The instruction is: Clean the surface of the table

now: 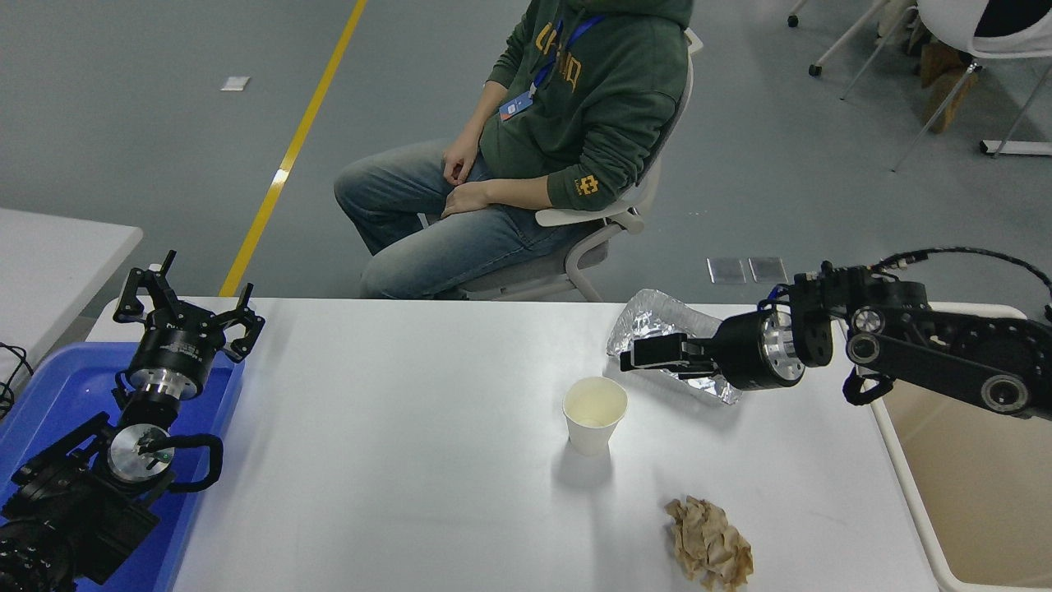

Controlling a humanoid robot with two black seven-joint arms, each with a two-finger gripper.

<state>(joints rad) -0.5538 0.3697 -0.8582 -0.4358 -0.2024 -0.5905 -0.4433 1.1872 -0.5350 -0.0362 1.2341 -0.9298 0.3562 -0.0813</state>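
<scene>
The white table surface (394, 477) holds a white paper cup (595, 413) standing upright near the middle. A crumpled foil tray (653, 322) lies near the far edge, right of centre. A ball of crumpled brown paper (709, 544) lies near the front edge. My right gripper (637, 358) reaches in from the right and is held high above the table, in front of the foil tray in my view, hiding much of it, up and right of the cup. It is seen edge-on. My left gripper (187, 311) is open and empty, parked at the lower left.
A blue plastic tray (49, 395) lies under the left arm at the table's left end. A beige bin (978, 493) stands off the right edge. A person (575, 107) sits on a chair beyond the far edge. The corner of a smaller white table (49, 255) shows at left.
</scene>
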